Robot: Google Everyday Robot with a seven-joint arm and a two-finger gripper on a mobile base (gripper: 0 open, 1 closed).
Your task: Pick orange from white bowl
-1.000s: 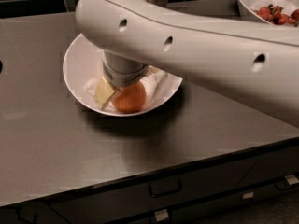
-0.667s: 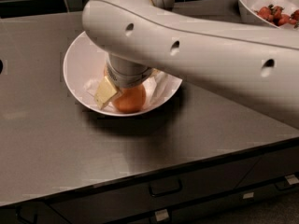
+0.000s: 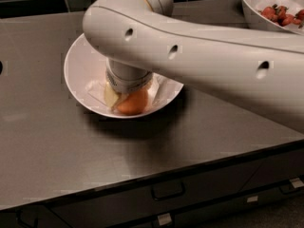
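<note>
The white bowl [image 3: 78, 63] stands on the dark steel counter, lined with crumpled white paper. The orange [image 3: 134, 103] lies at the bowl's front right, partly covered from above. My gripper [image 3: 124, 95] reaches down at a slant into the bowl and sits on top of and around the orange. The thick white arm [image 3: 190, 56] crosses the view from the right and hides the bowl's back right part.
A second white bowl [image 3: 251, 13] with red fruit pieces stands at the back right corner. The counter's [image 3: 71, 151] front edge runs along the bottom, with drawers [image 3: 166, 191] below. A dark tiled wall is behind.
The arm has shifted slightly to the right while the gripper stays down over the orange. The bowl and the orange have not moved.
</note>
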